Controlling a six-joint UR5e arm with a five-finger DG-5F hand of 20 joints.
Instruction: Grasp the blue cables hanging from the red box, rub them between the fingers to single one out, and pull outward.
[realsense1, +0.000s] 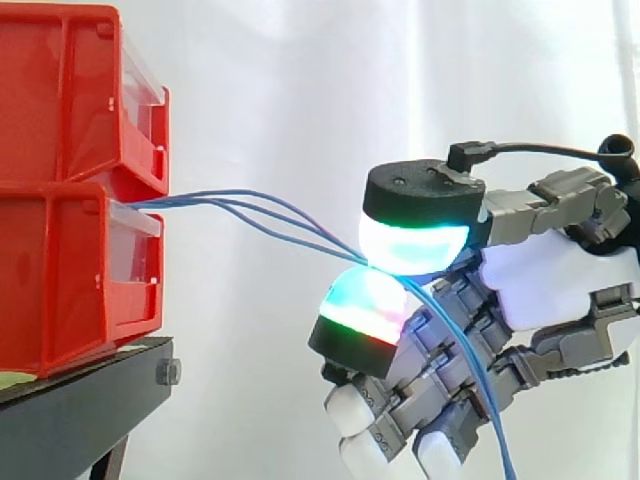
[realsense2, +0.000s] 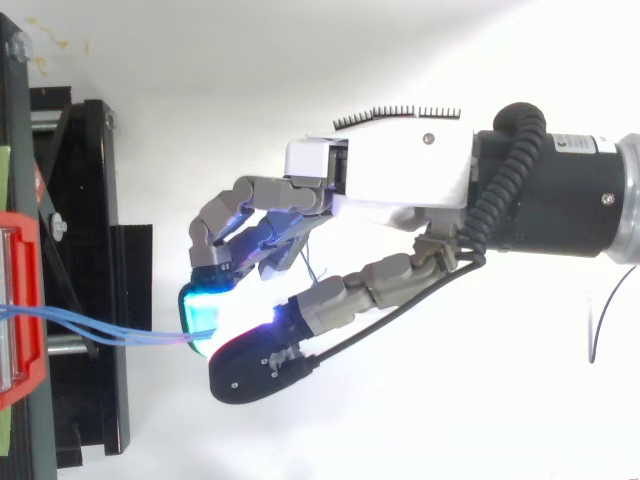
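Thin blue cables (realsense1: 165, 202), three strands fanned slightly apart, running from the front of the lower red box (realsense1: 60, 280) on a black stand (realsense1: 80, 400), robot hand (realsense1: 560, 280) pinching them between two glowing pads, loose ends trailing down past its curled fingers

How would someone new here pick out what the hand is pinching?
Find the stacked red bins on the black stand, left in the side view. From the lower bin's front, thin blue cables stretch rightward to the hand, pinched between its glowing pads. Nothing else there is thin and blue.
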